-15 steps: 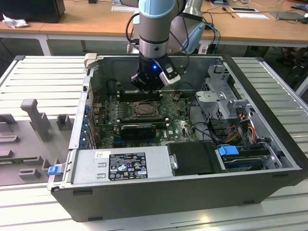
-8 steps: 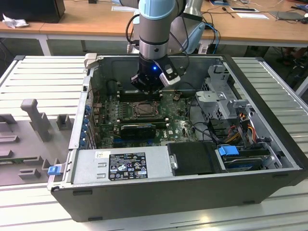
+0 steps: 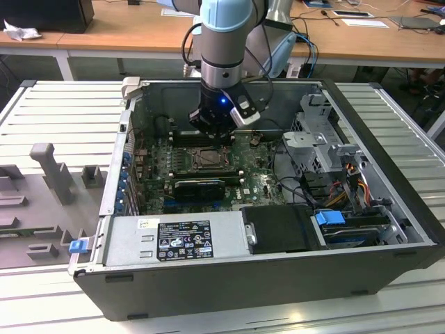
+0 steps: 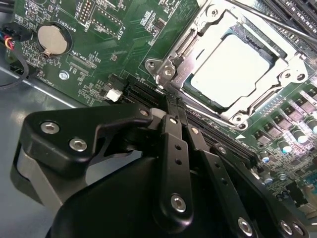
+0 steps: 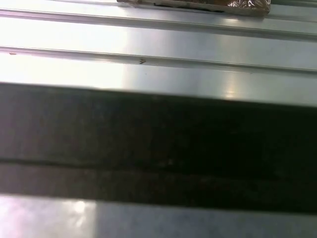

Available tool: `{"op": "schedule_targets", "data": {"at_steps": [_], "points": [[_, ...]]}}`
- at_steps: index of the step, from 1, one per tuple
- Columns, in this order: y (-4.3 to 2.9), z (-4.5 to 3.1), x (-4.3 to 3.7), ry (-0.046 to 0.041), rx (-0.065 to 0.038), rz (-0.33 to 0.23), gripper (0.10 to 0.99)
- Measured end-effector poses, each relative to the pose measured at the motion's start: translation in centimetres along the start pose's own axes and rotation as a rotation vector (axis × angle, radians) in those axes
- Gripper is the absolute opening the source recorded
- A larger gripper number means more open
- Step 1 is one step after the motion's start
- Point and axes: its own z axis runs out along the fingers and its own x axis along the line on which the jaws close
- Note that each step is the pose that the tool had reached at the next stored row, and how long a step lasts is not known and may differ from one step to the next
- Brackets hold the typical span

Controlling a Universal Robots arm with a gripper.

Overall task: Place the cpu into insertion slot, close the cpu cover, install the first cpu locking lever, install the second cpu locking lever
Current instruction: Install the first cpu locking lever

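Note:
The cpu [image 4: 233, 69], a pale silver square, lies in the insertion slot [image 4: 163, 69] on the green motherboard [image 4: 124, 29]. The cpu cover [image 4: 292, 69] lies flat over it, framing its top through the window. A thin metal locking lever [image 4: 262, 17] runs along one side of the socket. My gripper [image 4: 171, 101] has its black fingers [image 4: 174, 144] shut together with nothing between them, and their tips sit just off a corner of the socket frame. In the exterior view the gripper [image 3: 212, 133] hangs right over the far edge of the insertion slot [image 3: 208, 158].
The open computer case [image 3: 375, 118] surrounds the board, with the power supply [image 3: 181, 240] at the front, a drive cage [image 3: 316, 136] and cables on the exterior view's right. Black memory slots [image 3: 198, 186] lie in front of the socket. A coin battery [image 4: 52, 39] is on the board.

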Motion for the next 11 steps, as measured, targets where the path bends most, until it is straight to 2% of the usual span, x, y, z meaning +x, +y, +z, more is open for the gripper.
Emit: {"op": "schedule_targets", "data": {"at_steps": [5,11], "points": [[0.02,-0.18,0.00,0.0001,0.000,0.000,0.106],[0.01,-0.08,0.00,0.0006,0.005,0.000,0.106]]}}
